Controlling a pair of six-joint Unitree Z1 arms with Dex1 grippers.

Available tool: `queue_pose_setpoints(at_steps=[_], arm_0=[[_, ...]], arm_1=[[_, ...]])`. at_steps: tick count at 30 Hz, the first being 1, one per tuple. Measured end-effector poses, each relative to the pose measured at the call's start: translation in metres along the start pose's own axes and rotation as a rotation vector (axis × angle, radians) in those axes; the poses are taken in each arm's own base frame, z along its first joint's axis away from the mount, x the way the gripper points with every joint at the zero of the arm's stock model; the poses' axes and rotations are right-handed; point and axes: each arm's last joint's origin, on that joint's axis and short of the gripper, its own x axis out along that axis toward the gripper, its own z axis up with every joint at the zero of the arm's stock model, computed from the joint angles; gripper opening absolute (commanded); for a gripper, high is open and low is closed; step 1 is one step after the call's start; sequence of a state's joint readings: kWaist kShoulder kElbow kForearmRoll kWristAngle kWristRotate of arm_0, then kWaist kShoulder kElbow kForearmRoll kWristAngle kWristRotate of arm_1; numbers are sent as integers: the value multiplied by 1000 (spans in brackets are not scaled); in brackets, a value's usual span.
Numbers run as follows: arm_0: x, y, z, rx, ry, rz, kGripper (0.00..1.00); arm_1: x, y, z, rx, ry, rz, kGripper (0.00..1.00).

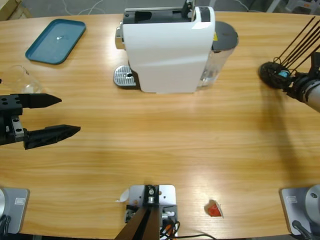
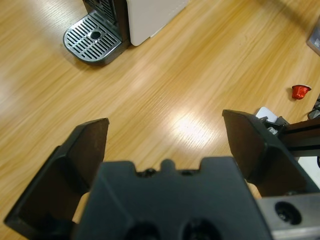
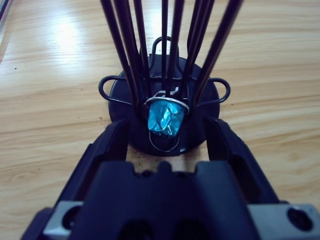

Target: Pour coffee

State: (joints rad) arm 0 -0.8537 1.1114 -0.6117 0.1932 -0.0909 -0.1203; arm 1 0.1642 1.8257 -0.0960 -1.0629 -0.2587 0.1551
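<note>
The coffee [image 1: 29,87] shows only as a faint pale patch at the bottom of a clear glass [image 1: 21,78] at the far left edge of the counter [image 1: 165,145]; how much is there is hard to tell. Just near of the glass, the left end effector [image 1: 69,116] reaches in from the left with its jaws spread wide and nothing between them, over bare wood. Farther off, a teal tray [image 1: 55,40] lies in the far left corner. The white coffee machine [image 1: 167,50] stands at the far middle, its metal drip grille [image 1: 125,77] facing left with no cup on it. At the right, a black wire capsule rack [image 1: 274,74] holds a blue capsule [image 3: 165,119]. The right end effector [image 3: 167,137] sits up against the rack's base, jaws parted on either side of the capsule, not gripping it. A red capsule [image 1: 214,209] lies at the near edge, right of middle.
</note>
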Motion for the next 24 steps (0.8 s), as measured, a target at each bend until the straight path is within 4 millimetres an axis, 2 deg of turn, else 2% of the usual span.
queue_pose_setpoints(at_steps=[16,24], arm_0=[[0,0,1,1,-12,-2,985],[0,0,1,-2,-12,-2,987]], arm_1=[[4,-1,3,7,-43,-5,513],[0,-3,-1,2,-25,-14,511]])
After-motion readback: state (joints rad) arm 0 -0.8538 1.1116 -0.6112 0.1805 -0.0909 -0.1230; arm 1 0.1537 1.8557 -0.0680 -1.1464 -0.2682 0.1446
